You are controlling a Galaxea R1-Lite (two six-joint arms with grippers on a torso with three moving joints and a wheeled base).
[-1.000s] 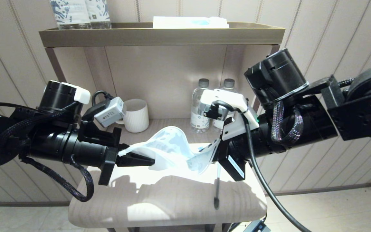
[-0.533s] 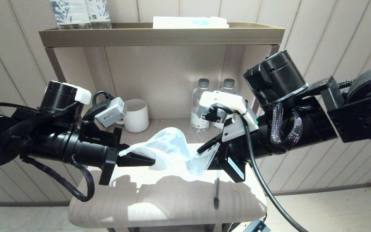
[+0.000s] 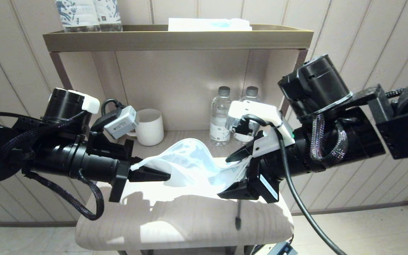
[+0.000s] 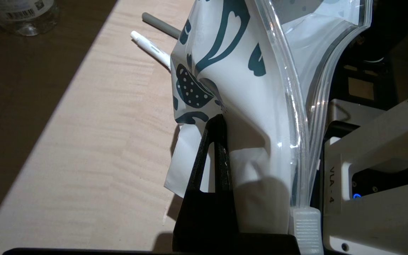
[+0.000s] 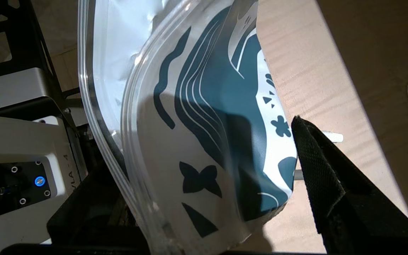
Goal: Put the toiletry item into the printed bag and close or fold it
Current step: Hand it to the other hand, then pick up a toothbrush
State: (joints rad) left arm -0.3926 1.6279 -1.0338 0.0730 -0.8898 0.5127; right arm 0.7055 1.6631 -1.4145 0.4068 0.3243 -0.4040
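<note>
Hanging above the counter (image 3: 190, 219), the printed bag (image 3: 191, 161) is pinched at one edge by the left pincer (image 3: 166, 176), whose fingers are closed on the plastic. Opposite, the right pincer (image 3: 235, 173) stands spread, one finger (image 5: 317, 166) beside the leaf-printed end, not clamping it. Beneath the bag, the toiletry item (image 4: 150, 47) lies on the counter beside a slim white item.

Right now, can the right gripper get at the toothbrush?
Probably not: the printed bag, pinched by the left gripper, hangs across the open right gripper, with the toothbrush lying beneath it.
</note>
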